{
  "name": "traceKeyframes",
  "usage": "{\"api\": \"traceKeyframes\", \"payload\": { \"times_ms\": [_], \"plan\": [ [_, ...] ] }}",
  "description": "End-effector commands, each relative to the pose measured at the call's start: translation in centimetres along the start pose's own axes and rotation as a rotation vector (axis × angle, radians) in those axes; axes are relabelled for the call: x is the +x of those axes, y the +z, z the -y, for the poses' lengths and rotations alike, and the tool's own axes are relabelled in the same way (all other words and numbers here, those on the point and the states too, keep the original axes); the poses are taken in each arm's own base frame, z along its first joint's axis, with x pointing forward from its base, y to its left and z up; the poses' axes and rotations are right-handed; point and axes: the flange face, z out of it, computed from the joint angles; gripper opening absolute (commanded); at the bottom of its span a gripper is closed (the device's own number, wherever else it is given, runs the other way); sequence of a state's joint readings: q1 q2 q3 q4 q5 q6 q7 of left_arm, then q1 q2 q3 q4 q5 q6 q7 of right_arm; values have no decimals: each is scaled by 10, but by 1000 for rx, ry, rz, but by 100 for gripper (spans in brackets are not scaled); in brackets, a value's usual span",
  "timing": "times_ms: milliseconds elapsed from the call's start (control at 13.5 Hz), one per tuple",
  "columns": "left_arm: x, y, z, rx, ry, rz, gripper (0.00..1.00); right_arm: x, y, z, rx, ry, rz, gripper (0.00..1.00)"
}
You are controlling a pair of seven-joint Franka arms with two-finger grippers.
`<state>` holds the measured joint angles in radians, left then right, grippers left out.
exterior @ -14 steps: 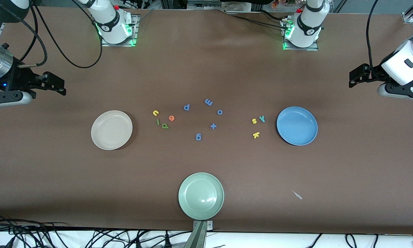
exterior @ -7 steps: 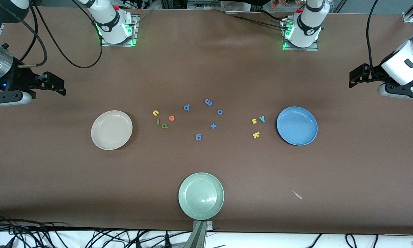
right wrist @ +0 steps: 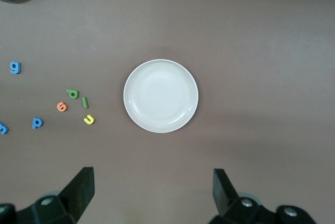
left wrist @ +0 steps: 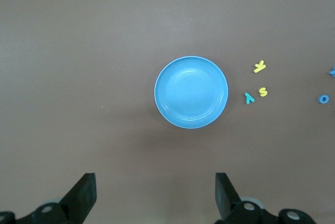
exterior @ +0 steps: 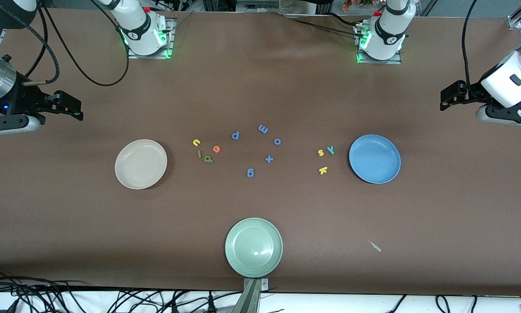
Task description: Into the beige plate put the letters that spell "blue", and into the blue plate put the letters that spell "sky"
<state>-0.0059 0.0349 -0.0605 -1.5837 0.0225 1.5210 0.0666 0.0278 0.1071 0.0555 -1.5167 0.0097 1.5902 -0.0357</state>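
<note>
The beige plate [exterior: 141, 164] [right wrist: 161, 96] lies empty toward the right arm's end. Beside it sit the yellow u [exterior: 196, 142], light green l [exterior: 199, 154], olive b [exterior: 208, 158] and orange e [exterior: 216, 149]. The blue plate [exterior: 374, 158] [left wrist: 191, 92] lies empty toward the left arm's end, with the yellow s [exterior: 320, 152], teal y [exterior: 330, 150] and yellow k [exterior: 323, 170] beside it. My right gripper [exterior: 73, 106] [right wrist: 153, 190] hangs open above the table near the beige plate. My left gripper [exterior: 445, 98] [left wrist: 155, 192] hangs open near the blue plate. Neither holds anything.
Several all-blue letters, among them a g [exterior: 250, 172] and an o [exterior: 277, 141], lie between the two letter groups. A pale green plate [exterior: 253, 247] sits at the table edge nearest the front camera. A small pale scrap [exterior: 375, 246] lies on the brown table.
</note>
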Motion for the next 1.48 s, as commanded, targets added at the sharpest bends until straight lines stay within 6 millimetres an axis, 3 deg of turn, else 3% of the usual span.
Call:
{"api": "traceKeyframes", "payload": {
  "times_ms": [0, 222, 296, 667, 815, 1111, 1185, 1259, 1407],
  "plan": [
    [7, -1, -17, -28, 40, 7, 100, -5, -2, -1, 10, 13, 3, 100],
    [20, 23, -71, -10, 113, 53, 100, -5, -2, -1, 8, 12, 3, 100],
    [27, 35, -79, -17, 108, 75, 100, -5, -3, -1, 7, 12, 1, 100],
    [71, 115, -136, -4, 57, 107, 100, -4, 0, -8, 6, 24, 7, 100],
    [83, 146, -174, 4, 12, 104, 100, -4, 0, -12, -2, 27, 8, 100],
    [103, 224, -204, 9, -64, 150, 100, -3, -4, -9, 11, 29, -11, 100],
    [105, 240, -226, 6, -35, 128, 100, 0, -1, -10, 17, 30, -15, 100],
    [109, 254, -235, 3, -23, 110, 100, 9, 18, -4, 19, 20, 17, 100],
    [117, 282, -241, -7, -7, 94, 100, 13, 32, -1, 18, -8, 45, 100]
  ]
}}
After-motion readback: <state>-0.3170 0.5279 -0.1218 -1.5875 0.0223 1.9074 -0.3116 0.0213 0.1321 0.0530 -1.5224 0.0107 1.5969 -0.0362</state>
